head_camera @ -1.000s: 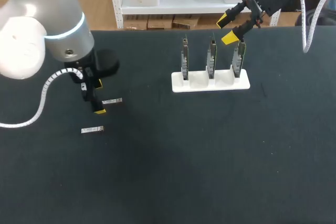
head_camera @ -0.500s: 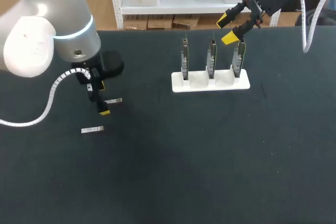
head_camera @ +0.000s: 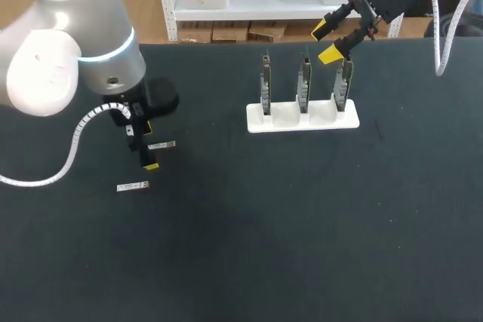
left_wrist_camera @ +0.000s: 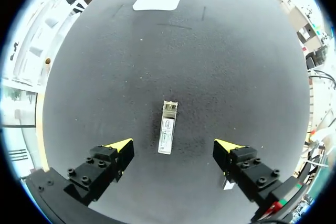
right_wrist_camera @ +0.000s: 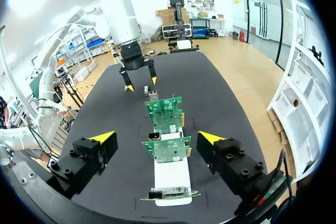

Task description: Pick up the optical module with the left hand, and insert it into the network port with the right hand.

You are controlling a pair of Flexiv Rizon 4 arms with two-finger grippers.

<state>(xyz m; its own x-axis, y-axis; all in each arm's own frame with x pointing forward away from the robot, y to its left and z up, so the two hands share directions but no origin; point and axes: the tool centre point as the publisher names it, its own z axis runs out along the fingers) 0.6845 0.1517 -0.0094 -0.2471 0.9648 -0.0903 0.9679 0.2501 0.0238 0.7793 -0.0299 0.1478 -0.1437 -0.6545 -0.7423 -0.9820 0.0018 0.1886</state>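
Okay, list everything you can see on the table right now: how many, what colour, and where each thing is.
modules: two, silver, lying flat on the table's left part; one under the left gripper, the other nearer the front edge.
stand: one, white, middle of the table toward the back.
circuit boards: three, green, upright in a row in the stand.
table: one, black.
left gripper: one, black with yellow tips, open, above a module that lies between its fingers.
right gripper: one, black with yellow tips, open, raised behind the stand's right end.
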